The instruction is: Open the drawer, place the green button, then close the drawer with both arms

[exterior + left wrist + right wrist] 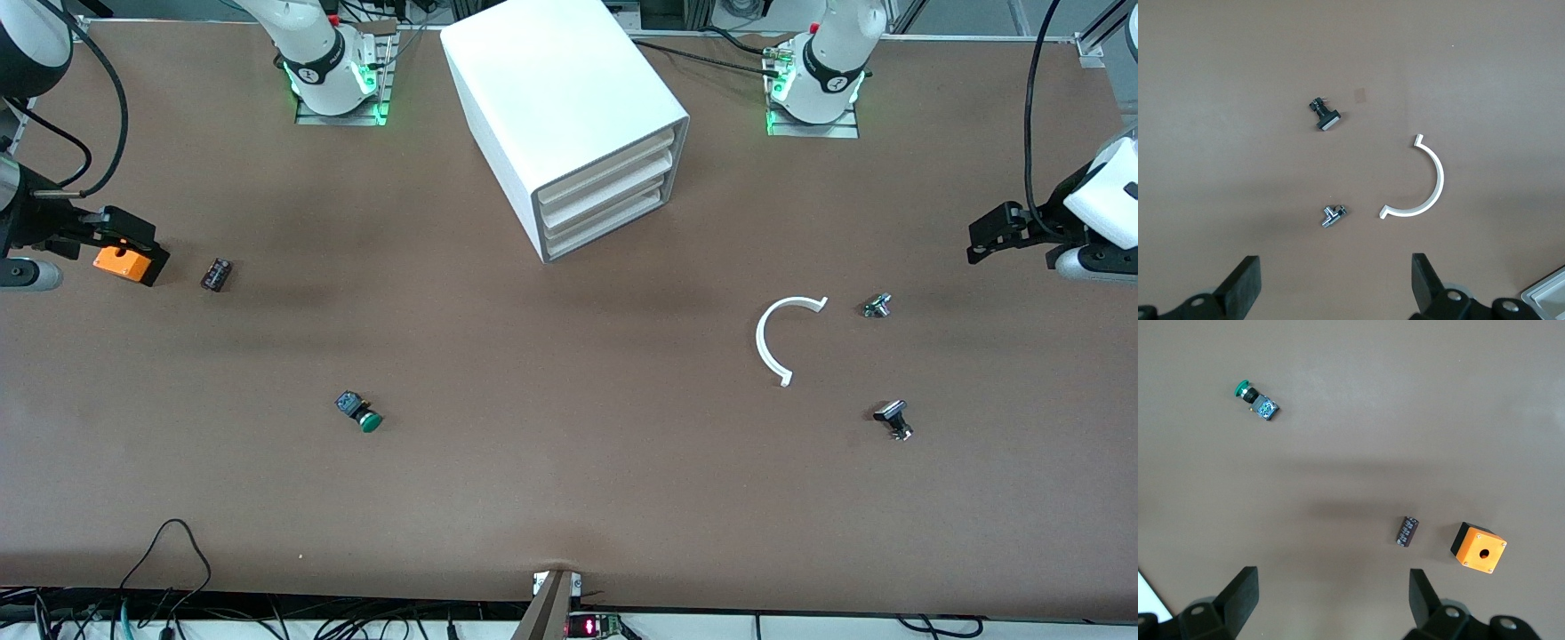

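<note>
Hovering spread and empty, the left pincer (1331,283) and right pincer (1331,600) wait. Grabbing an upper drawer instead of the shut drawer (606,228), roughly one o'clock from the button (359,412), threatens.

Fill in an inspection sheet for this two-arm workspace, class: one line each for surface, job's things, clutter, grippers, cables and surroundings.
Surface: brown table, flat and bare between the items.
Job's things: white cabinet between the arm bases; its lowest drawer is shut. Green-capped button lies on its side, nearer the front camera, toward the right arm's end.
Clutter: orange cube, dark cylinder, white half ring, small metal fitting, black-and-silver knob.
Grippers: left gripper open, empty, over the table by the fitting; right gripper open, empty, near the orange cube.
Cables: black cables along the table's front edge; more by the bases.
Surroundings: metal frame parts and a small red-lit device at the table's edges.
</note>
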You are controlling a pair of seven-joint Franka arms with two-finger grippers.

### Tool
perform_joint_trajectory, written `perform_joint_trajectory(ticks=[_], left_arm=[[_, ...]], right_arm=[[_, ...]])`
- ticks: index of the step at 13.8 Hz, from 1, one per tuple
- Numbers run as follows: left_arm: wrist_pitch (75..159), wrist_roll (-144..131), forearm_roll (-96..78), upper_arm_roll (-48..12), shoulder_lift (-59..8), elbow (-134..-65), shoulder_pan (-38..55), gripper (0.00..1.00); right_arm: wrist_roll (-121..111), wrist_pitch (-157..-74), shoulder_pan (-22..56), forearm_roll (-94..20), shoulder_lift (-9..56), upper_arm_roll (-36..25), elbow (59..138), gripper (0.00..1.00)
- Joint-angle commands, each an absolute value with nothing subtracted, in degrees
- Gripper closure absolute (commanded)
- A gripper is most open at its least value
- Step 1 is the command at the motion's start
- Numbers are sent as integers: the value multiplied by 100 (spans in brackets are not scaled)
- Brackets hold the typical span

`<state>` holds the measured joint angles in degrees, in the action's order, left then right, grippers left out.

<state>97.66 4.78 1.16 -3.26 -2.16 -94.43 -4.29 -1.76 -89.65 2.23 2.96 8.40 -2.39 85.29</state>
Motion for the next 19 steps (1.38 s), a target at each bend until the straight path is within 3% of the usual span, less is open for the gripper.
perform_joint_trajectory(ticks=[1, 19], left_arm=[[9782, 536, 97, -351, -132, -9509, -448, 1], [9703, 492, 88, -352, -211, -9396, -448, 1]], right_arm=[[-167, -8956, 237, 352, 826, -229, 8481, 0], [-167, -9000, 324, 369, 826, -220, 8481, 0]])
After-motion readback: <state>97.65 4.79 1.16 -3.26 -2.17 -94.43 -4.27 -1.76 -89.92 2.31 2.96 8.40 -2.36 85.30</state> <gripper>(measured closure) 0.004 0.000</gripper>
